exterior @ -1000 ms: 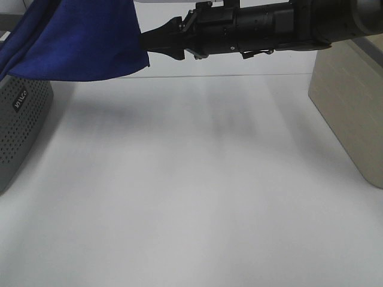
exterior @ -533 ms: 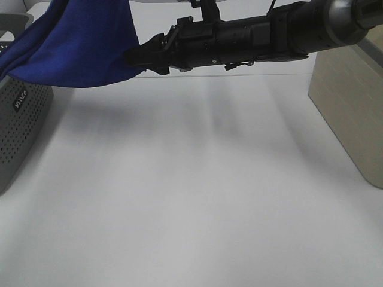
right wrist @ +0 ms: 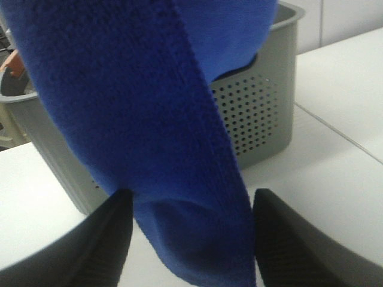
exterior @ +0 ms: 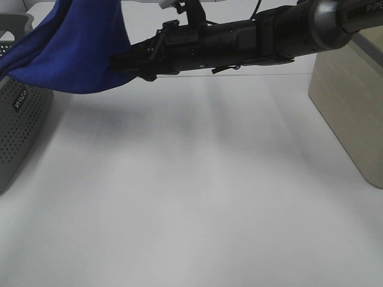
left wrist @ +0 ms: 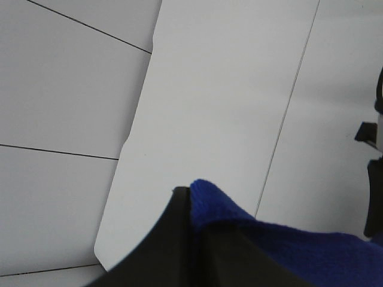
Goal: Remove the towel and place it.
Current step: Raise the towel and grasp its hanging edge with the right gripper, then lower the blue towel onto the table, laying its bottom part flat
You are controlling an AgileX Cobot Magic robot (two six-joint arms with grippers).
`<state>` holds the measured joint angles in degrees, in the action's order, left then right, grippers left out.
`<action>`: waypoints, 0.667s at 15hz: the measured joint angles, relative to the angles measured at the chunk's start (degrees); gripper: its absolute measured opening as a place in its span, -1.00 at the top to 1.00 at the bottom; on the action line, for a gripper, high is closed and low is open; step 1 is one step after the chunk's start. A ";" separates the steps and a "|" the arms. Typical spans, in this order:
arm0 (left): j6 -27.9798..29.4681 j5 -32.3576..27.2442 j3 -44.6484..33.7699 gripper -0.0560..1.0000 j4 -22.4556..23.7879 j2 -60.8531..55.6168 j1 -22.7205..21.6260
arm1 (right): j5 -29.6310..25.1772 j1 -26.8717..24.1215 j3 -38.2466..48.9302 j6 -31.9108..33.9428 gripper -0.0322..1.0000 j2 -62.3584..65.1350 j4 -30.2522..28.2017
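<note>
The royal-blue towel (exterior: 78, 48) hangs above the table's far left corner, draping toward the grey perforated basket (exterior: 18, 119). My left gripper (left wrist: 188, 197) is shut on an upper edge of the towel (left wrist: 287, 245); it is out of the exterior high view. My right arm reaches across from the right. Its gripper (exterior: 119, 63) is at the towel's lower right edge. In the right wrist view the towel (right wrist: 149, 119) hangs down between the two spread fingers of my right gripper (right wrist: 191, 197), which is open around the cloth.
The grey basket (right wrist: 263, 113) stands at the left edge of the white table (exterior: 191, 197). A beige box (exterior: 350, 101) stands at the right edge. My right arm spans the back of the table above its surface.
My right arm has pushed leftward, bringing its open fingers around the towel's hanging edge. The towel has shifted slightly left. The left gripper keeps its hold.
</note>
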<state>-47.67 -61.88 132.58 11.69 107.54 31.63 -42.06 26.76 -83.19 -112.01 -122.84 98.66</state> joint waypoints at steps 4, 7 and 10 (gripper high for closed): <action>-0.17 0.00 0.00 0.89 -0.06 0.00 0.00 | 0.34 2.58 0.00 -2.64 -0.19 0.00 0.46; -0.17 0.00 0.00 0.89 -0.06 0.00 0.00 | 1.83 2.58 0.00 -3.04 -0.07 0.00 0.52; -0.17 0.00 0.00 0.89 -0.06 0.00 0.00 | 2.81 2.58 0.00 -3.04 0.28 0.00 0.17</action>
<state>-47.84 -61.88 132.58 11.63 107.54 31.63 -39.25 29.34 -83.19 -115.05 -122.84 98.84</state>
